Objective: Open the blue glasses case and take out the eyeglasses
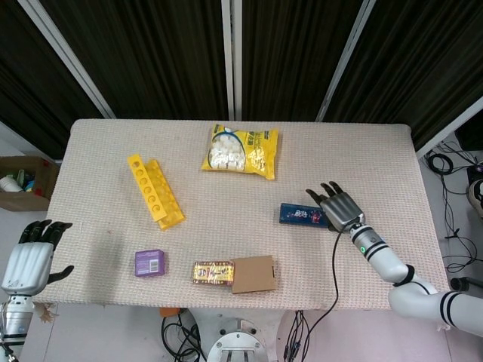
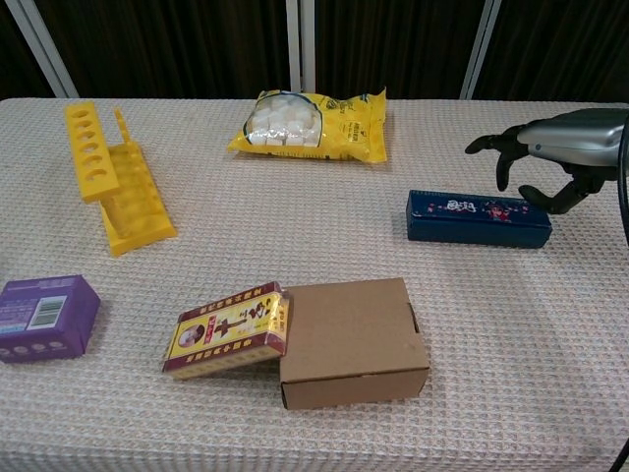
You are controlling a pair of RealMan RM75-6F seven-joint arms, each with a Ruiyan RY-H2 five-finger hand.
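The right hand point(image 2: 550, 157) hovered with fingers point(image 2: 503, 173) spread, holding nothing, just over the right end of the one blue glasses case point(image 2: 479, 218), which lay flat and closed on the counter point(image 2: 295, 216), probably so the lid could be reached. The left hand point(image 1: 29, 255) hung off-counter, fingers apart, empty.

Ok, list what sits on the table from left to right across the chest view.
Purple box → yellow rack → red and yellow packet → cardboard box → blue glasses case → right hand.
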